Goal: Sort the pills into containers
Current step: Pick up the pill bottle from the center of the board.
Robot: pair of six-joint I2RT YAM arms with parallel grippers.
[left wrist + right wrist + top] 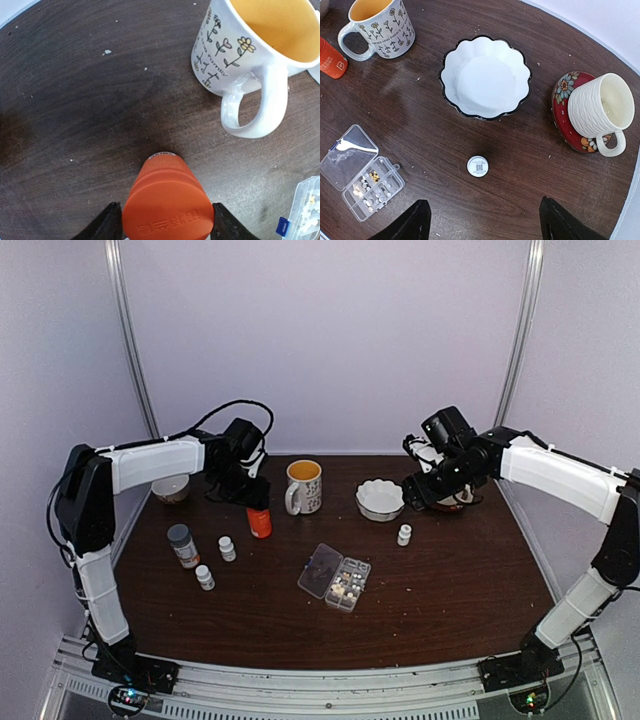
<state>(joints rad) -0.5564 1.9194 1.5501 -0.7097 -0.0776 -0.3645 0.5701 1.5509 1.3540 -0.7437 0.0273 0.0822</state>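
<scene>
The clear organizer box lies open at mid-table, its lid folded flat to the left. Tiny whitish and tan pills sit in some of its compartments. A corner of the box also shows in the left wrist view. My left gripper is closing on the cap of an upright orange bottle standing on the table left of the flowered mug. My right gripper is open wide and empty, high above a small white bottle.
A flowered mug and a white scalloped bowl stand at the back. A ribbed cup on a red saucer is at the back right. A grey-capped bottle, two small white bottles and a bowl are on the left.
</scene>
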